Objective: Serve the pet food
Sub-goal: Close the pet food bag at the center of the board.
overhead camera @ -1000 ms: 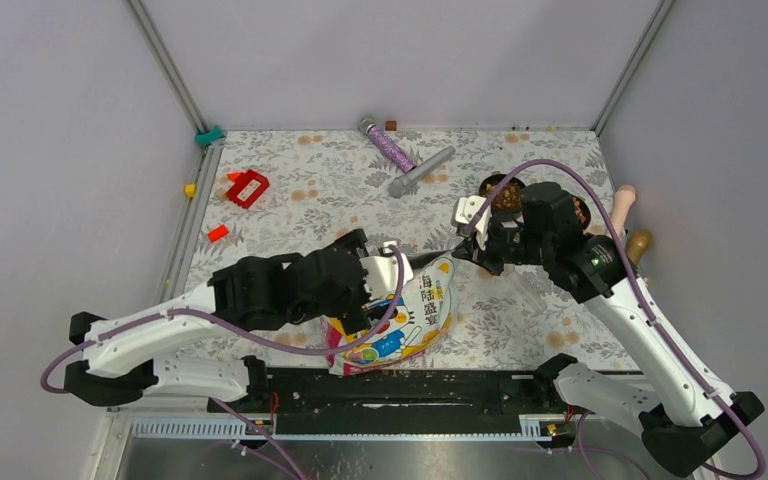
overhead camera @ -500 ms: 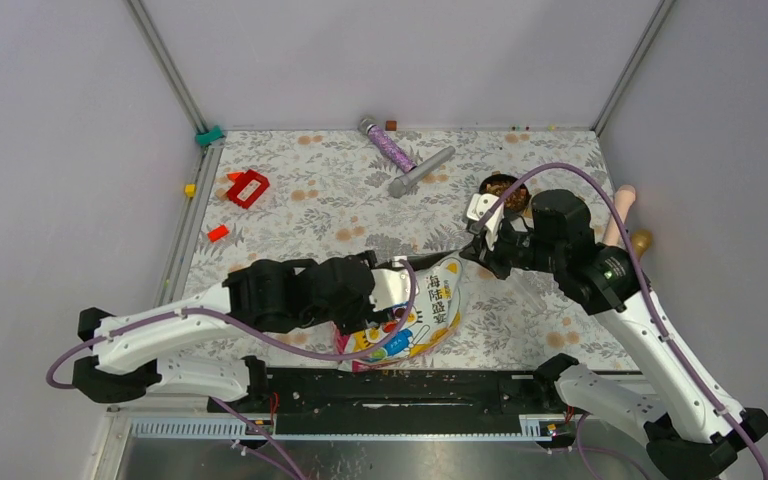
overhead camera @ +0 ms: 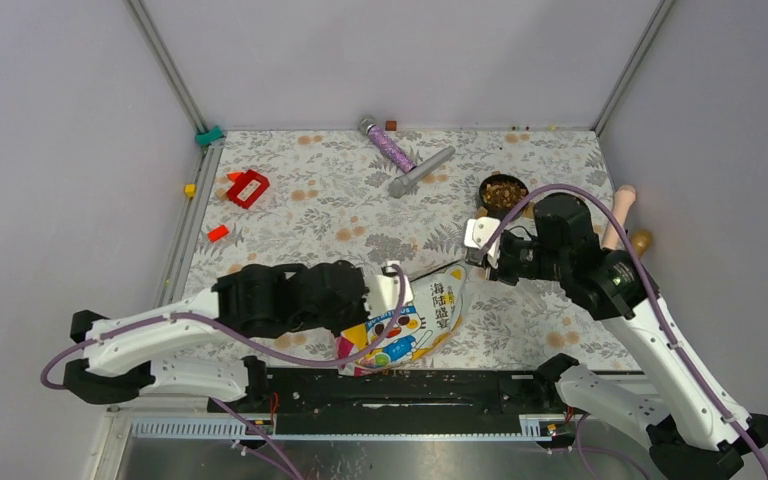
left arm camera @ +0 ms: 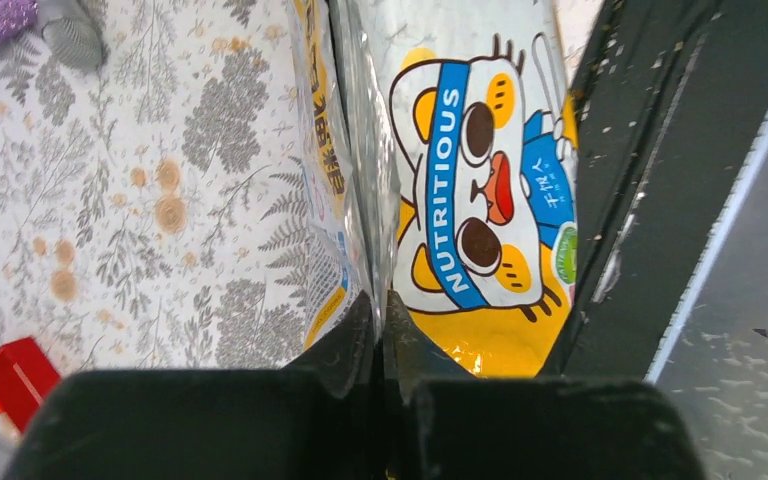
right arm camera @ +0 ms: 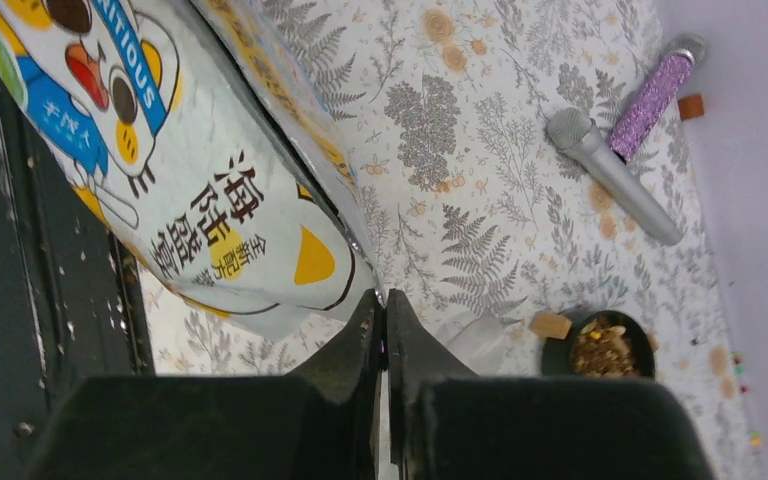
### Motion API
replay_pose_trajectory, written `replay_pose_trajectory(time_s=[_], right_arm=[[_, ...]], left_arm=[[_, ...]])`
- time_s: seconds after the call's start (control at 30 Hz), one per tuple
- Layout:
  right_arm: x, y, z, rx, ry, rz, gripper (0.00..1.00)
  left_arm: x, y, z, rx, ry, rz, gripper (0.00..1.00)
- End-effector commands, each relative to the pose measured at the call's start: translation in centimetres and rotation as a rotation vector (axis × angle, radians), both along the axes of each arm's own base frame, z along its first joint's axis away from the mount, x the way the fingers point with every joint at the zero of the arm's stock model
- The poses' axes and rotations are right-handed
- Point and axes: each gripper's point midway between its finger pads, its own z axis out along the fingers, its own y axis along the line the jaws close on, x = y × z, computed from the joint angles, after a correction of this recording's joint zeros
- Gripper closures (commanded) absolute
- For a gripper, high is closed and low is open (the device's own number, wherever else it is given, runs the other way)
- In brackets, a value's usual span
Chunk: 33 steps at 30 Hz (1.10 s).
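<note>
From above, the pet food bag [overhead camera: 422,318] is held up over the flowered bench [overhead camera: 300,215]. I meet it with my left gripper [overhead camera: 388,298] at its left edge and my right gripper [overhead camera: 467,264] at its far right corner. Some pet food [overhead camera: 502,190], brown kibble, sits in a black bowl [overhead camera: 483,184] just beyond that far right corner, and two toy microphones [overhead camera: 407,158] lie well beyond the bag. My left wrist view shows the left gripper [left arm camera: 382,312] pinched fully closed on a thin fold of the bag's glossy film, the cartoon face just right of my jaws. My right wrist view shows the right gripper [right arm camera: 380,306] likewise clamped tight on the bag's corner, with the bowl of kibble beyond it. I judge the film slick and limp. It should sag between my two holds, and any loose kibble inside would slide and shift the weight, so flat edges and corners near the mouth are the sound places to grip.
</note>
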Motion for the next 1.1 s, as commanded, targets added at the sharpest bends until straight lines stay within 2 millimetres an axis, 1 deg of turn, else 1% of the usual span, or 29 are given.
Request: replay_pose_trajectory(time_s=[0.0,0.07,0.1,0.2,0.23,0.3,0.37,0.4,0.5,0.57,0.63,0.7,0.77,0.83,0.87,0.97,1.07], right_arm=[[1.5,-5.1,-0.9,-0.361,-0.144,0.016,1.00],[0.6,-6.2,-2.9,-0.477,-0.097,0.096,1.00],[0.5,-6.2,-3.4,-0.498,-0.091,0.124,1.00],[0.1,-5.2,-3.4,-0.472,-0.073,0.187,1.00],[-0.3,-4.8,-3.3,-0.455,-0.065,0.214,0.98],[-0.9,-3.8,-2.7,-0.398,-0.071,0.253,0.87],[-1.4,-2.3,-1.8,-0.308,-0.092,0.290,0.75],[-1.9,-1.3,-1.3,-0.255,-0.105,0.326,0.70],[-2.9,0.0,-1.0,-0.208,-0.121,0.395,0.57],[-2.7,0.7,-0.6,-0.175,-0.126,0.392,0.51],[-1.7,1.6,0.2,-0.122,-0.136,0.349,0.46],[-1.1,2.1,0.3,-0.100,-0.145,0.331,0.42],[-1.2,2.5,-0.2,-0.105,-0.144,0.359,0.40],[-1.6,3.0,-0.2,-0.091,-0.139,0.394,0.37],[-1.8,3.3,0.0,-0.072,-0.133,0.404,0.36],[-1.8,4.5,1.3,0.010,-0.125,0.391,0.35],[-1.0,4.5,1.8,0.031,-0.164,0.346,0.34]], left_arm=[[-1.9,2.3,4.4,-0.200,-0.010,-0.073,1.00],[-2.4,2.3,4.8,-0.241,-0.012,-0.100,1.00],[-2.4,2.3,5.0,-0.252,-0.013,-0.105,1.00],[-2.5,2.4,5.4,-0.267,-0.015,-0.109,1.00],[-2.6,2.3,5.4,-0.267,-0.011,-0.114,1.00],[-2.7,2.1,5.2,-0.259,-0.002,-0.121,1.00],[-2.8,1.7,4.9,-0.247,0.007,-0.132,1.00],[-2.9,1.5,4.8,-0.240,0.011,-0.137,1.00],[-3.0,1.1,4.5,-0.219,0.023,-0.150,1.00],[-3.1,0.8,4.4,-0.212,0.030,-0.159,1.00],[-3.2,0.8,4.4,-0.209,0.032,-0.163,1.00],[-3.2,0.8,4.5,-0.216,0.033,-0.166,1.00],[-3.4,0.7,4.8,-0.225,0.036,-0.177,1.00],[-3.6,0.8,4.9,-0.231,0.038,-0.184,1.00],[-3.6,0.8,4.9,-0.232,0.040,-0.187,1.00],[-3.7,0.8,4.9,-0.233,0.043,-0.190,1.00],[-3.9,0.8,4.9,-0.236,0.049,-0.200,1.00]])
